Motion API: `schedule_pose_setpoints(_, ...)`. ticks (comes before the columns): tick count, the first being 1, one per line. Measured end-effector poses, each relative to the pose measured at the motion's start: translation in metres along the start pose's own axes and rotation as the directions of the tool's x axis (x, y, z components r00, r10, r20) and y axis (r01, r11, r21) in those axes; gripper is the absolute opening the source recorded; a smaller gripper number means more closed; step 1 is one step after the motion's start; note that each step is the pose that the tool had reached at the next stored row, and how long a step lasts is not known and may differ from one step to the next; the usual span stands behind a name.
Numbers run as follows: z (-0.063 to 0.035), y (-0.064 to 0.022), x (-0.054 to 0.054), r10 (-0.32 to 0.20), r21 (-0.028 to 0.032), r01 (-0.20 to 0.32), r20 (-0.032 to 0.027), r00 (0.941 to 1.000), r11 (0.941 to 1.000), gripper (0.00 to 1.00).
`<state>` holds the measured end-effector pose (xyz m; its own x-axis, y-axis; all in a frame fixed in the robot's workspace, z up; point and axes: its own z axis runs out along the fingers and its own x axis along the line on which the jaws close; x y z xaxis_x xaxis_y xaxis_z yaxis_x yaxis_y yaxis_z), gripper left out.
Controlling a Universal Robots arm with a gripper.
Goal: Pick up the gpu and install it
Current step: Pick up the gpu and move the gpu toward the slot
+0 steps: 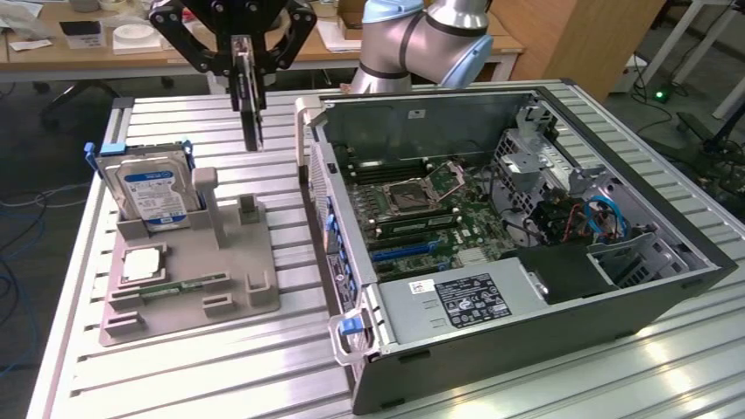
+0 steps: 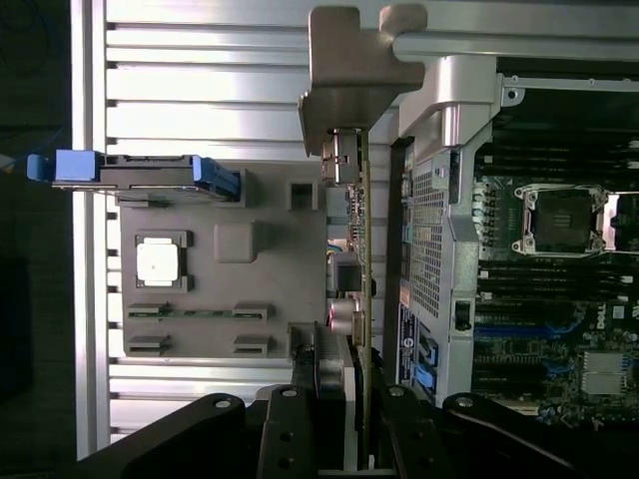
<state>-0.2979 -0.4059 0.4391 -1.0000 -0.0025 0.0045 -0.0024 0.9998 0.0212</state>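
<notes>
A black gripper (image 1: 247,63) with jointed, perforated metal links is clamped on the gpu (image 1: 250,118), a thin flat card hanging upright and edge-on in the air. The card is lifted clear of a ribbed aluminium table (image 1: 209,375), between a matte grey moulded tray (image 1: 244,292) and an open computer case (image 1: 559,340) of dark sheet metal. The exterior view shows the card's height off the table, the case's green motherboard (image 1: 413,209) with its square socket and long slots, and a silver hard drive (image 1: 146,188) with a blue label standing upright in the tray. The wrist view, looking down along the card, shows its narrow green edge, its angled silver bracket (image 2: 349,80) at the far end, and the two black fingers (image 2: 290,429) pressed against either face. From there the card lies along the tray's side nearest the case. A square silver processor chip (image 2: 162,262) lies flat in the tray.
</notes>
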Motion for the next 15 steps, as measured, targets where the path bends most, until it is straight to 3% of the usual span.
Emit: schedule_pose_setpoints(15, 0.0, 0.0, -0.011, 0.0, 0.0, 0.0, 0.0, 1.0, 1.0, 0.28)
